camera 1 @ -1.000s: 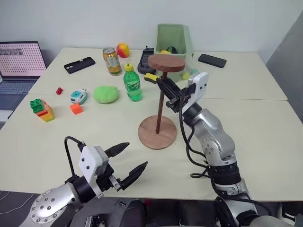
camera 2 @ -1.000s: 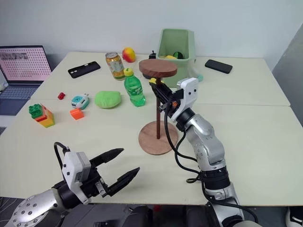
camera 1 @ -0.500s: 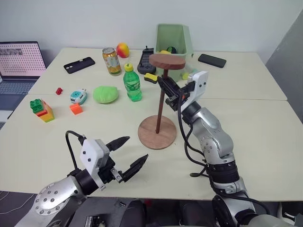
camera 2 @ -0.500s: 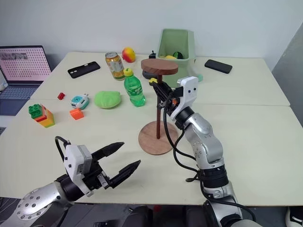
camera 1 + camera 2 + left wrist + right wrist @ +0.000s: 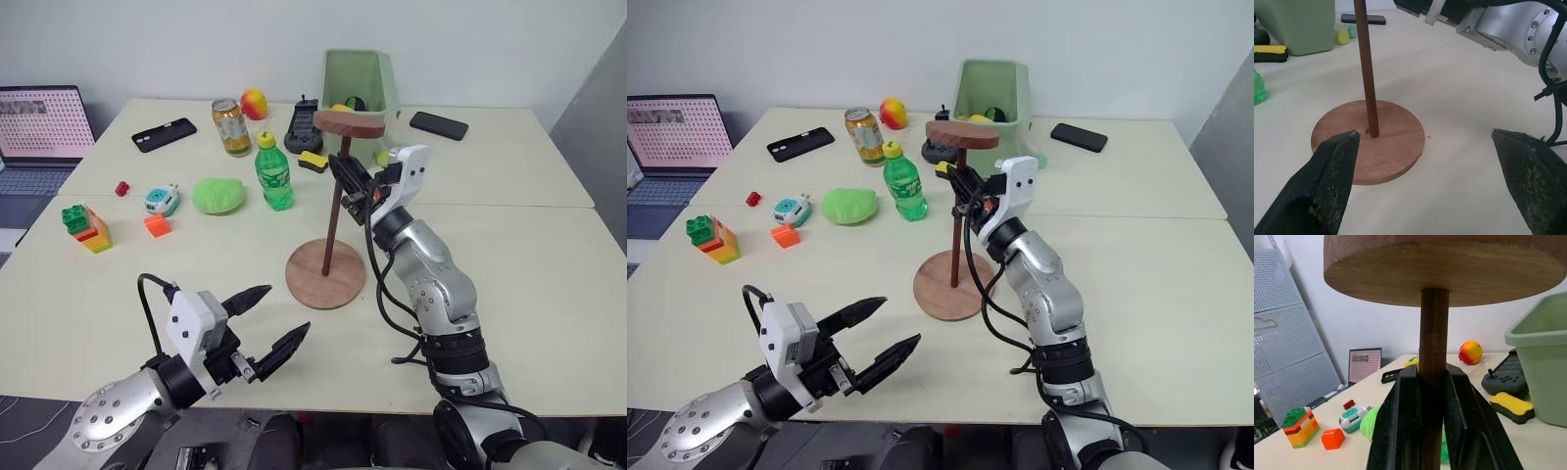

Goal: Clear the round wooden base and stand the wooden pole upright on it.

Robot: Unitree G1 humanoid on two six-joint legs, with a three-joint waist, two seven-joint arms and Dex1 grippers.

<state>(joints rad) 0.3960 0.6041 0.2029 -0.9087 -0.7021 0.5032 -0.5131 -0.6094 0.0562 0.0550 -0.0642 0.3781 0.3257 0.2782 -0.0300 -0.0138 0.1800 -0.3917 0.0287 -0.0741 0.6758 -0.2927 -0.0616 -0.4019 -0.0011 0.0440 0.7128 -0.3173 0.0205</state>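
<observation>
here the wooden pole (image 5: 334, 212), clamped by the closed right gripper (image 5: 350, 183), should be kept vertical in the centre hole of the round wooden base (image 5: 325, 274), left gripper (image 5: 265, 321) idling wide open and empty nearby.

Wooden pole (image 5: 334, 217) leaning further from upright, disc end tipping toward green bin (image 5: 360, 86); right gripper (image 5: 345, 176), clamped on rod, advancing with it.

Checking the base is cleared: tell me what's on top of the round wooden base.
Only the wooden pole stands on the round wooden base, its lower end at the centre hole, held by the right gripper. The hole itself is only partly covered by the pole's end.
</observation>
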